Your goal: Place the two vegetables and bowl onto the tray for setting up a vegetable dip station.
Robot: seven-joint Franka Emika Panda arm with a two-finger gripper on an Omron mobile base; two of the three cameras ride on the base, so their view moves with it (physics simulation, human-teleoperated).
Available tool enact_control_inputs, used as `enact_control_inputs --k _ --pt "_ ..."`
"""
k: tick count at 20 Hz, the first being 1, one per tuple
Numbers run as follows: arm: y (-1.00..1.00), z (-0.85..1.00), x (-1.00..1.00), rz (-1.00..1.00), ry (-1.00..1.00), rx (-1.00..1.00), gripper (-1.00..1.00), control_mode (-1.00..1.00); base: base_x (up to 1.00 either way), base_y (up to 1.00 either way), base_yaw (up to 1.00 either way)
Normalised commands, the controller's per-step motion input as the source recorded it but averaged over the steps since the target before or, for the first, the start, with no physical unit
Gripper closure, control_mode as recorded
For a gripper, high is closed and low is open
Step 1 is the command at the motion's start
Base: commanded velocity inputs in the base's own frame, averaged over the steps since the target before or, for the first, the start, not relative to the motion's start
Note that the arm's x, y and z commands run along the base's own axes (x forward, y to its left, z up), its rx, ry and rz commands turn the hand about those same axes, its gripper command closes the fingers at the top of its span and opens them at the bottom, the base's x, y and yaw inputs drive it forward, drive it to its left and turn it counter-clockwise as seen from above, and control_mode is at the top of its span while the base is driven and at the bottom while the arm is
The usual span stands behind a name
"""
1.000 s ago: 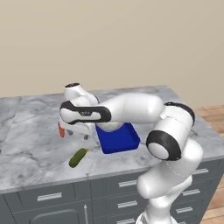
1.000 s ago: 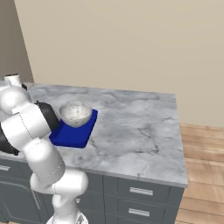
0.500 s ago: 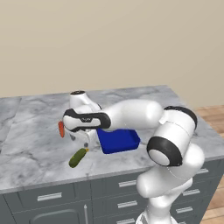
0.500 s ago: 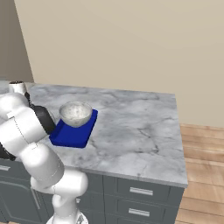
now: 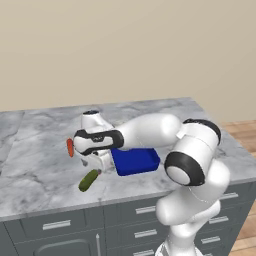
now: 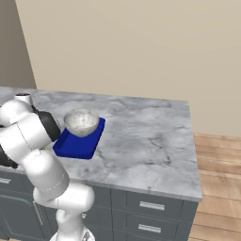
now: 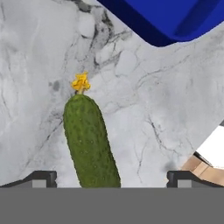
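Here the claw (image 7: 112, 177) hangs wide open over a pebbly green cucumber (image 7: 91, 142) lying on the veined marble tabletop (image 7: 39, 57), near the glossy blue tray (image 7: 168, 19) that holds a speckled bowl (image 6: 81, 122).

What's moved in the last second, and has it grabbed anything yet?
The arm shifted slightly right and lowered, bringing the open gripper over the cucumber; nothing is grasped. The cucumber, the carrot, and the bowl on the tray stayed put.
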Motion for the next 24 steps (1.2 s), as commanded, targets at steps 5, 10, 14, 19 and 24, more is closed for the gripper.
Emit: enact_control_inputs --k 5,10,14,19,24 --pt "0.04 -0.25 0.02 0.00 0.02 0.00 -1.00 -1.00 0.00 0.00 0.00" --pt "0.09 -0.24 0.01 0.00 0.00 0.00 -1.00 -1.00 0.00 0.00 0.00" --pt "0.07 -0.25 0.02 0.00 0.00 0.00 -1.00 -1.00 0.00 0.00 0.00" --pt "0.06 -0.25 0.01 0.00 0.01 0.00 -1.00 -1.00 0.00 0.00 0.00" --pt "0.03 -0.28 0.00 0.00 0.03 0.00 -1.00 -1.00 0.00 0.00 0.00"
